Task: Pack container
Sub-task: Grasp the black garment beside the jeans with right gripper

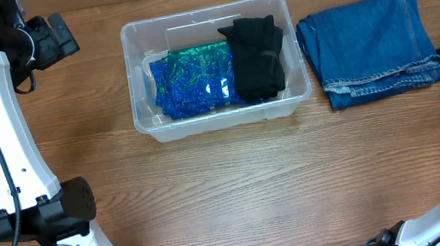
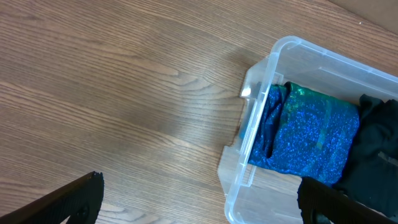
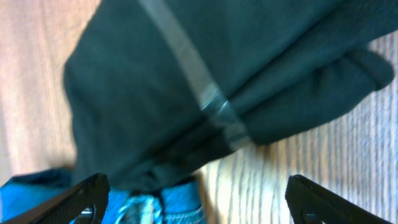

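Dark striped cloth (image 3: 155, 93) lies beside jeans (image 1: 369, 46); container (image 1: 220, 123) holds glittery blue fabric (image 1: 192, 79).

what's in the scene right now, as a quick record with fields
container: clear, open top
inside: blue sparkly cloth on the left, black garment on the right
outside: folded jeans just right of the container; dark cloth at the jeans' edge
left gripper: open, empty, off the container's left end
right gripper: open, over the dark cloth
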`<action>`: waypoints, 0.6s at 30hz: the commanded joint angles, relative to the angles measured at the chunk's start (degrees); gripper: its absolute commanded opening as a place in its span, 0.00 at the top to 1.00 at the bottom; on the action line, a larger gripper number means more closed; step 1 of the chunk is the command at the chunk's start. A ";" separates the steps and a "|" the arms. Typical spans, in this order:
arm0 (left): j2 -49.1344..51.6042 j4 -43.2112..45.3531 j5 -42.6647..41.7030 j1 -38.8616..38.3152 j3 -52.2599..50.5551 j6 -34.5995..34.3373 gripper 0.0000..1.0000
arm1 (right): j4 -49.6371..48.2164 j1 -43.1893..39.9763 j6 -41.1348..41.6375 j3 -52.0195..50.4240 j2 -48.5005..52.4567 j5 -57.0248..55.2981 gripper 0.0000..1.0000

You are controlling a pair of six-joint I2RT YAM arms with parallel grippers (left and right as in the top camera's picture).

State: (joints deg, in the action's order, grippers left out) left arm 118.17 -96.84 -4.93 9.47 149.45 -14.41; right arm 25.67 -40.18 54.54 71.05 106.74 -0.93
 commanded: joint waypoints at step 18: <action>-2.03 0.04 -0.44 -0.11 0.13 0.90 0.00 | -6.32 -3.02 -5.64 1.36 4.74 -9.16 0.34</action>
State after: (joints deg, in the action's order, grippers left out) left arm 118.17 -96.84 -4.91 9.47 149.45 -14.41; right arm 20.08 -42.92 50.54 71.09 111.46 -8.51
